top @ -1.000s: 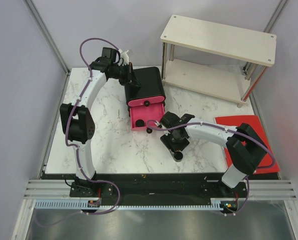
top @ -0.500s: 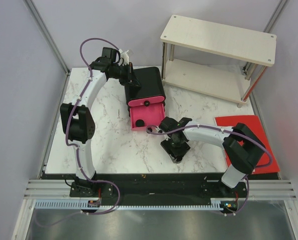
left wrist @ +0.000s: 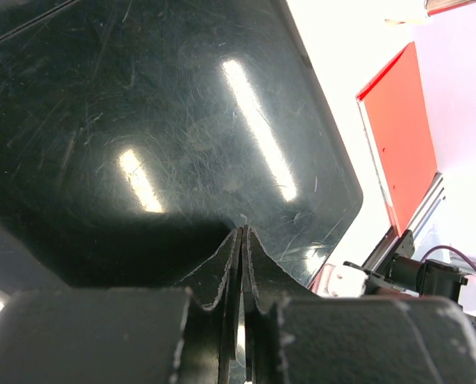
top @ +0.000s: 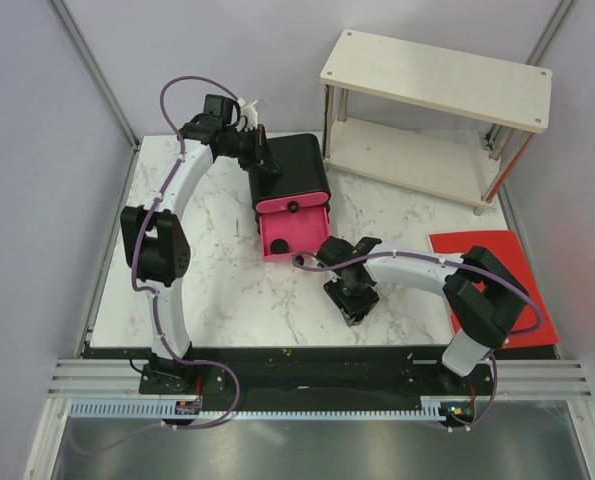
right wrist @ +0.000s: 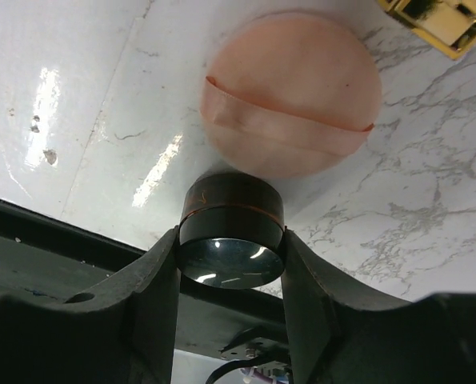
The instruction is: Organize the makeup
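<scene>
Task overall: partly done, by my judgement; one jar is in hand but not stowed, and other pieces lie loose.
Table: white marble-patterned top (top: pixel 227 290), carrying the loose makeup in front of the right arm.
Box: glossy black plastic box (top: pixel 302 170), its bright pink drawer (top: pixel 272 225) pulled open; contents too small to tell.
Left gripper (left wrist: pixel 242 240): clenched on nothing, tips against the box's black top.
Right gripper (right wrist: pixel 231 248): grasping the jar, jaws pressed to both sides, low over the table.
Puff: round peach powder puff (right wrist: pixel 294 96) with a band across, flat on the marble just beyond the jar.
Gold piece: shiny gold-edged item (right wrist: pixel 430 16), only partly in view.
Jar: small round black jar (right wrist: pixel 231 232), glossy lid, thin coppery seam.
</scene>
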Robot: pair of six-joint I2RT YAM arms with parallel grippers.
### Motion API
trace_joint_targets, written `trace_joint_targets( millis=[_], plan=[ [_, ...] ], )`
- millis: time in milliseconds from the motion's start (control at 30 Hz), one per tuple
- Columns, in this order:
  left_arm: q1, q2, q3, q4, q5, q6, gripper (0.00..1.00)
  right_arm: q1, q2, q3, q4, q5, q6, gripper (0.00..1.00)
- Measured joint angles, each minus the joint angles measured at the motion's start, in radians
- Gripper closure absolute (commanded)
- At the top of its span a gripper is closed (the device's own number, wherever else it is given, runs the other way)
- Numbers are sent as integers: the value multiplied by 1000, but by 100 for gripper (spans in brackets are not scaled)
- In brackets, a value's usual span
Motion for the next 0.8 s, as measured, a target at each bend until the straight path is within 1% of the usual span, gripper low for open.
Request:
trace_joint_targets(
  millis=[100,267,367,433,567,700,800],
  plan=[
    [0,0,0,0,0,0,91,2,-42,-1,4,11,-19,94],
    [0,0,0,0,0,0,91,2,-183,8,5,29,-77,96],
    [0,0,0,0,0,0,91,2,-241,49,6,39,-130,96],
    [0,0,0,0,0,0,91,2,-243,99,11,47,-156,96],
    [0,0,0,0,0,0,91,-1,-166,259,27,63,-193,96],
    [0,0,0,0,0,0,91,-12,-13,432,71,64,-217,94],
    [0,0,0,0,1,0,91,-32,86,514,89,63,-227,95]
  ],
)
